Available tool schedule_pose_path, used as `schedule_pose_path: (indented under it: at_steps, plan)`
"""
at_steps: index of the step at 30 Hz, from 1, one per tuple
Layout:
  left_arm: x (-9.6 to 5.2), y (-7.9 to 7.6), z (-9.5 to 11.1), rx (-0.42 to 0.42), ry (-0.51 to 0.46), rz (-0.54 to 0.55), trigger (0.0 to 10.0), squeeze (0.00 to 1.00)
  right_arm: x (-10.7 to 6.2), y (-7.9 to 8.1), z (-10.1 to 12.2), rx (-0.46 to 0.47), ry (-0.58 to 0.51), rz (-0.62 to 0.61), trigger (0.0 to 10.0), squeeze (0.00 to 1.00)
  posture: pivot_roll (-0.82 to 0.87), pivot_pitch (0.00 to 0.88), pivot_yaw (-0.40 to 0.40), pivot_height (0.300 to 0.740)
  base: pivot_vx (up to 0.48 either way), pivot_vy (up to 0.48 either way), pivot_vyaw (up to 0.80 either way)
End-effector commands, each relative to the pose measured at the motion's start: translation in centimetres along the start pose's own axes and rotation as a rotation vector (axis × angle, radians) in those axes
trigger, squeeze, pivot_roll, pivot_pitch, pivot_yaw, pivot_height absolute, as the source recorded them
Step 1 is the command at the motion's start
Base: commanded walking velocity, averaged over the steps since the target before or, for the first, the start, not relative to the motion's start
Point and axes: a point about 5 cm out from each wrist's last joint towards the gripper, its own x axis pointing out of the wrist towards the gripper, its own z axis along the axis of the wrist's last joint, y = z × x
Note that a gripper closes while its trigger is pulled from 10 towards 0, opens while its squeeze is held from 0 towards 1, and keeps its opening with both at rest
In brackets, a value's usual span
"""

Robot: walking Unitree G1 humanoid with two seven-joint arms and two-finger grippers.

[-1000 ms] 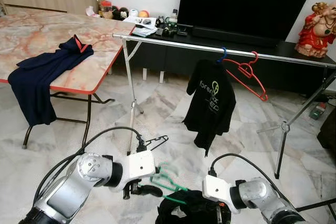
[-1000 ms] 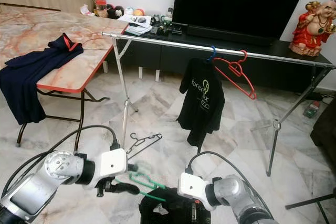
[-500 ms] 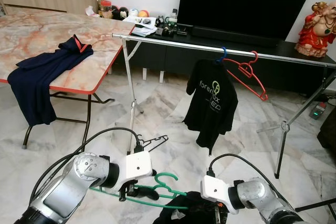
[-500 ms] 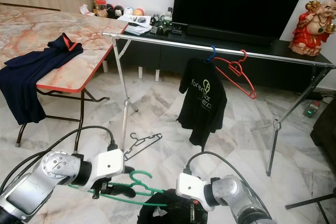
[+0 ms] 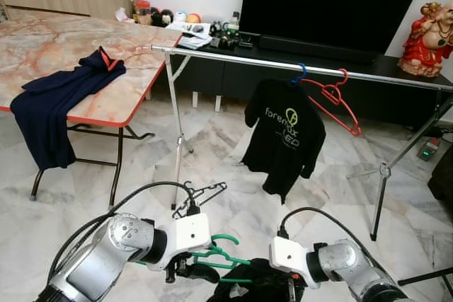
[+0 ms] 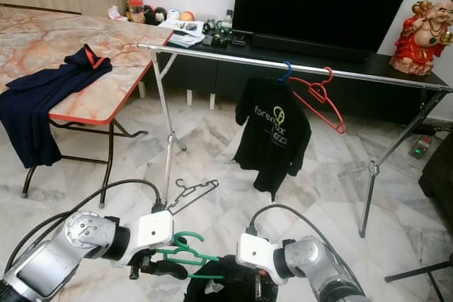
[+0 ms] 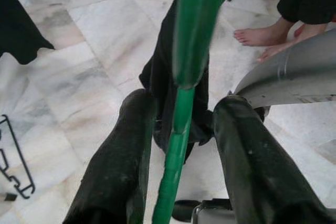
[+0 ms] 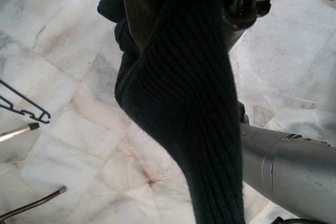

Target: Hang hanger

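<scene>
Left eye view: marble floor (image 5: 212, 139), clothes rail (image 5: 297, 68), marble-topped table (image 5: 64, 47)

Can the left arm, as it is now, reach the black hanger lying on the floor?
Probably not freely: the left end effector is open around the green hanger, though the black hanger lies unobstructed just ahead.

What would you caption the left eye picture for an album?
Robot holding a green hanger and black garment low before a clothes rail with a black T-shirt.

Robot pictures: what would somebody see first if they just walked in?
Probably the green hanger held low between the left gripper and the dark garment in the right gripper. Behind them, a black T-shirt and red hanger hang on the metal rail.
</scene>
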Motion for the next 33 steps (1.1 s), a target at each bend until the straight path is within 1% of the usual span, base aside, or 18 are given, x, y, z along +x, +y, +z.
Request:
schedule_pose_path:
  at_steps: [1,6,24,33]
  plan:
    - [-0.17,-0.23,0.23,0.01,0.002,-0.015,0.0,0.0,-0.49,-0.87,1.02,-0.041,-0.035,-0.031,0.0,0.0,0.15,0.0,-0.109,0.74,0.0,0.0,0.0]
    - [-0.26,-0.27,-0.08,0.018,0.027,-0.028,0.0,0.0,-0.48,-0.85,1.03,-0.04,-0.037,-0.029,0.0,0.0,0.15,0.0,-0.109,0.74,0.0,0.0,0.0]
    - [0.12,-0.43,-0.05,0.016,0.025,-0.05,0.0,0.0,-0.59,-1.01,1.17,-0.044,-0.038,-0.031,0.0,0.0,0.15,0.0,-0.107,0.74,0.0,0.0,0.0]
    - [0.02,0.18,0.22,0.019,-0.004,-0.014,0.0,0.0,-0.87,-1.2,1.16,-0.05,-0.029,-0.034,0.0,0.0,0.14,0.0,-0.114,0.74,0.0,0.0,0.0]
